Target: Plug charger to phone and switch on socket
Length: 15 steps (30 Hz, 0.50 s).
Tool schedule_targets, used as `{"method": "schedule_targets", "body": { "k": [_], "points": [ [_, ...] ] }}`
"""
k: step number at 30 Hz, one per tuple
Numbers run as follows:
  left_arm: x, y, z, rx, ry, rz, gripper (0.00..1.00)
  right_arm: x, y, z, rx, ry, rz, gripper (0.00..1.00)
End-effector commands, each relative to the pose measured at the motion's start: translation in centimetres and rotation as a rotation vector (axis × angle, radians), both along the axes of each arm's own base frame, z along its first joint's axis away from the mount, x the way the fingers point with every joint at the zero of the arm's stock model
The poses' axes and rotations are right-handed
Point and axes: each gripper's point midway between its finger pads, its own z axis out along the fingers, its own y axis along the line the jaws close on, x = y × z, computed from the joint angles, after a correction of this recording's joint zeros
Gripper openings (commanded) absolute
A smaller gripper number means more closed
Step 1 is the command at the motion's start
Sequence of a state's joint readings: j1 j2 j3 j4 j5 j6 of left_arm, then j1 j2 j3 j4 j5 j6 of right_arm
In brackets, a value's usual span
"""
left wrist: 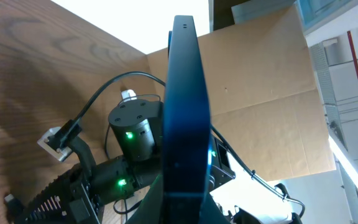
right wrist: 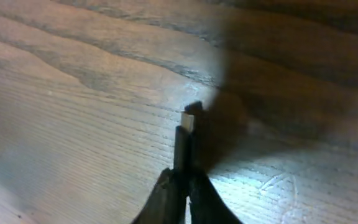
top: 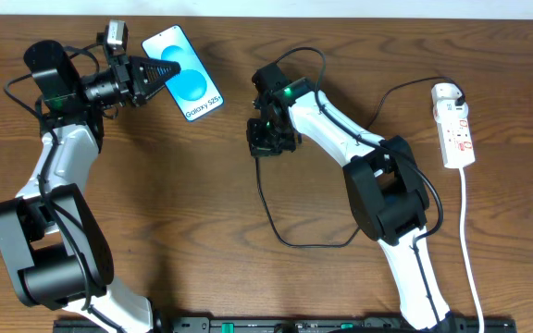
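Closest to me, the charger [top: 265, 208] lies in a slack black loop on the wooden table [top: 155, 203]. One end climbs up to the right gripper [top: 264, 152], which points down at the wood. From the right wrist view its fingers [right wrist: 178, 186] are pinched right together, with the little plug tip [right wrist: 190, 118] poking out between them just above the grain. So that hand is clamped on the charger's free end, no gap to speak of.

Further back on the right, the cable's other end runs into a white adapter [top: 446, 92] sitting in the top of the socket [top: 458, 134]. That's a narrow white strip with red markings, and its white cord [top: 467, 240] trails back toward me.

Furthest away, top left, the left gripper [top: 167, 70] is closed on the phone [top: 195, 91], coming in from its left side. The screen faces up, mostly white with the round blue-cyan pattern and "Galaxy S25+" in dark letters, and the phone sits at an angle. In the left wrist view it's just a dark slab seen edge-on [left wrist: 185, 124]. It's lifted off the table. Phone and plug tip are well apart.
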State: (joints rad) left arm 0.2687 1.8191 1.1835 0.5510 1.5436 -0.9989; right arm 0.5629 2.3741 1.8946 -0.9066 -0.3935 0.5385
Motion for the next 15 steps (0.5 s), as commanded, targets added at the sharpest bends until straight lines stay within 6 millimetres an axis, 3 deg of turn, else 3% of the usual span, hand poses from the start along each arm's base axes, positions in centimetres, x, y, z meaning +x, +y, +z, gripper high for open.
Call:
{"method": "schedule_targets", "body": {
  "k": [1, 4, 8, 15],
  "points": [
    [-0.7, 0.0, 1.0, 0.003, -0.029, -0.021, 0.07, -0.2, -0.1, -0.2, -0.001, 0.013, -0.007, 0.01],
    [-0.7, 0.0, 1.0, 0.003, -0.029, -0.021, 0.07, -0.5, 0.2, 0.1, 0.033, 0.016, 0.034, 0.01],
    [-0.6, 0.2, 1.0, 0.003, -0.028, -0.017, 0.07, -0.7, 0.6, 2.0, 0.113, -0.012, 0.128, 0.01],
    [-0.5, 1.0, 1.0, 0.004, -0.028, 0.002, 0.07, -1.6, 1.1, 10.1, 0.341, -0.182, 0.394, 0.01]
  ]
}}
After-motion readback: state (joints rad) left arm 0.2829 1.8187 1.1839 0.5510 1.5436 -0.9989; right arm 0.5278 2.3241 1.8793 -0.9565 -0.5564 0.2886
